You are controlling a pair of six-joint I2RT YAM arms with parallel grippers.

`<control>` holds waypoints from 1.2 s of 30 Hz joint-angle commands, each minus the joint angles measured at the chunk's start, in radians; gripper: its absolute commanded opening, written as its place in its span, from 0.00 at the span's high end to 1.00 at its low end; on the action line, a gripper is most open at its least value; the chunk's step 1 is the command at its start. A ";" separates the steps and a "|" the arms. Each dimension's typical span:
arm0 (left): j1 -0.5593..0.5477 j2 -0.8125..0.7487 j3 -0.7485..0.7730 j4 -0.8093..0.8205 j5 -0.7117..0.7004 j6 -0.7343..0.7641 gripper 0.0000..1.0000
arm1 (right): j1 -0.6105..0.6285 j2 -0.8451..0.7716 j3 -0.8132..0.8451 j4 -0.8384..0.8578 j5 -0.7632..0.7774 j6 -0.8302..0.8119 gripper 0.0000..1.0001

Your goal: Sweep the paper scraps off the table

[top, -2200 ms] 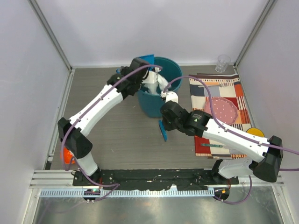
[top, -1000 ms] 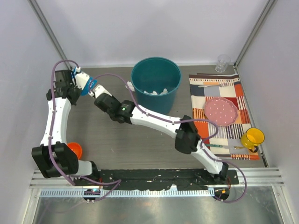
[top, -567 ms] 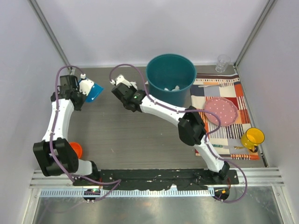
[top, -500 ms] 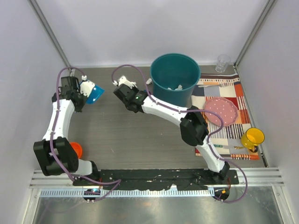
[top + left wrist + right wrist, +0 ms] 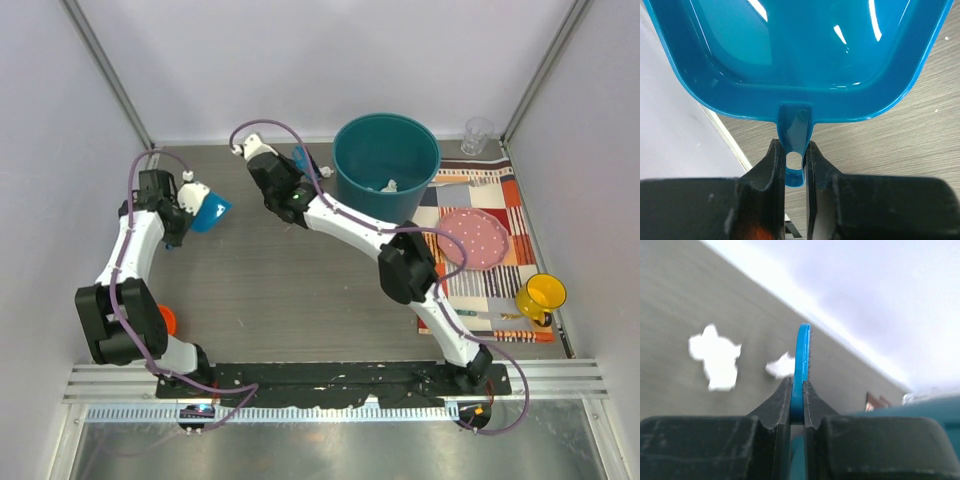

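Two white paper scraps [image 5: 715,360] [image 5: 781,366] lie on the grey table [image 5: 270,280] just beyond my right gripper [image 5: 796,385]; the arm hides one of them in the top view. More scraps [image 5: 385,186] lie inside the teal bin [image 5: 345,170]. My right gripper [image 5: 290,172] is shut on a thin blue sweeper blade [image 5: 801,355] at the back, left of the bin. My left gripper [image 5: 794,150] is shut on the handle of a blue dustpan [image 5: 800,45], held at the left side of the table [image 5: 208,210].
A striped placemat [image 5: 500,205] at the right carries a pink plate [image 5: 473,238], cutlery and a yellow mug [image 5: 541,296]. A clear glass [image 5: 478,135] stands at the back right. An orange object [image 5: 165,320] sits by the left arm's base. Walls close in on three sides.
The dustpan has left the bin and moved to the left side. The bin has slid right. My right gripper has swung to the back, left of the bin.
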 commanded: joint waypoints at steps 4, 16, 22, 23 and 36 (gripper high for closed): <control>0.001 -0.031 -0.047 0.022 0.019 0.031 1.00 | -0.084 0.237 0.145 0.521 -0.058 -0.536 0.99; 0.001 0.000 -0.025 0.000 0.043 0.004 1.00 | -0.135 0.069 -0.038 0.054 -0.702 -0.377 0.99; 0.001 -0.008 -0.034 -0.003 0.048 0.017 1.00 | 0.018 -0.193 -0.396 0.043 -0.717 -0.395 0.99; 0.001 -0.011 -0.034 -0.003 0.045 0.026 1.00 | 0.064 -0.224 -0.422 0.032 -0.702 -0.391 0.99; 0.001 0.003 -0.040 -0.012 0.039 0.031 1.00 | 0.143 -0.361 -0.342 0.044 -0.382 -0.472 0.99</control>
